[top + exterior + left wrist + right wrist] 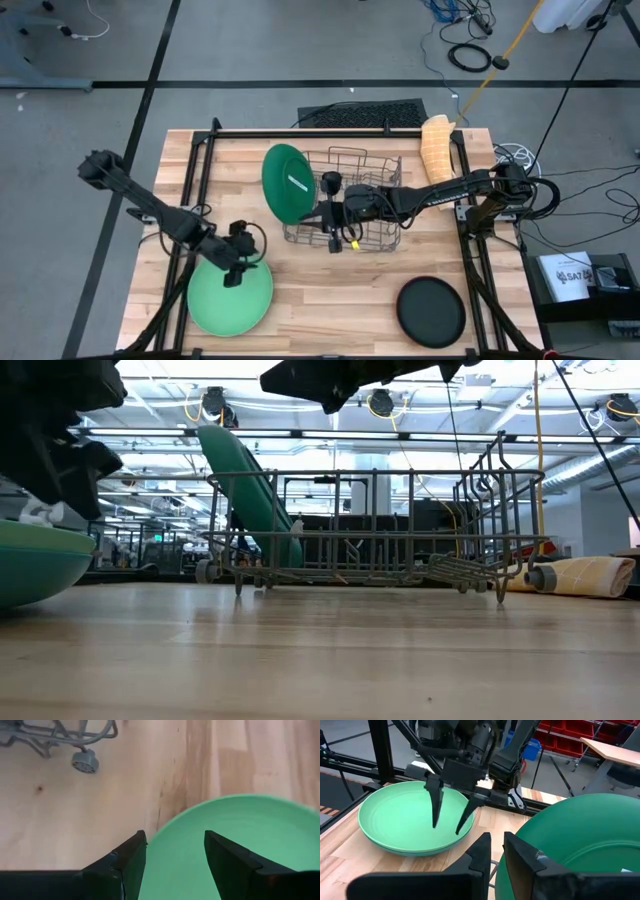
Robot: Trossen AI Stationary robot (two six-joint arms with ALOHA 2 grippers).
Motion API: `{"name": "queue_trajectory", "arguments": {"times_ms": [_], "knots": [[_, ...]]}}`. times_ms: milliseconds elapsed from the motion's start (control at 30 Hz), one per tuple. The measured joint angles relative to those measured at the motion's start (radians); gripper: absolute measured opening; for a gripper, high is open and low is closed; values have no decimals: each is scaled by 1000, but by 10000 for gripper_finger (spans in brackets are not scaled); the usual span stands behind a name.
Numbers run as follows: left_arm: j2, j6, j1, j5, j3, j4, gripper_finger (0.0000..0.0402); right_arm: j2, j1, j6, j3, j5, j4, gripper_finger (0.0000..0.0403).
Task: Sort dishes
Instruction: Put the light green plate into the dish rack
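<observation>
Wooden worktop [330, 270]: the teal plate [288, 183] leans in the rack [360, 212], being released by the right end effector [327, 213]. At seven o'clock the left end effector [235, 275] hangs spread over the light-green plate [215, 305]. Black plate [431, 311] at five. Writing partly legible on the white box at the right.

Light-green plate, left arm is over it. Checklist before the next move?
1. Left gripper jaws open: ok.
2. Jaws over the light-green plate near its edge: ok.
3. That plate lying flat on the table: ok.
4. Teal plate leaning at the rack end: ok.
5. Right gripper clear of the teal plate: cannot tell.
6. Black plate apart from both arms: ok.
</observation>
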Motion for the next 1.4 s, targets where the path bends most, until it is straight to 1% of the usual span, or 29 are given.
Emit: {"name": "queue_trajectory", "arguments": {"times_ms": [200, 533, 667, 733, 800, 900, 1000, 1033, 1167, 1400], "knots": [[81, 111, 26, 27, 0, 0, 198, 0, 0, 0, 0, 3, 0, 50], [213, 141, 99, 70, 0, 2, 198, 0, 0, 0, 0, 3, 0, 50], [231, 136, 113, 69, 3, 8, 192, 0, 0, 0, 0, 3, 0, 50], [230, 136, 113, 62, 3, 4, 175, 0, 0, 0, 0, 3, 0, 50], [229, 142, 113, 54, 13, -17, 148, 0, 0, 0, 0, 3, 0, 50], [229, 154, 113, 32, 49, -88, 92, 0, 0, 0, 0, 3, 0, 50], [228, 168, 112, 34, 84, -146, 28, 0, 0, 0, 0, 3, 0, 50], [228, 163, 112, 35, 101, -165, 17, 0, 0, 1, 0, 3, 0, 50], [228, 162, 113, 13, 171, -252, 14, 0, 0, 1, 0, 4, 0, 50], [228, 169, 112, -34, 333, -418, 7, 0, 0, 1, 0, 4, 1, 50]]}}
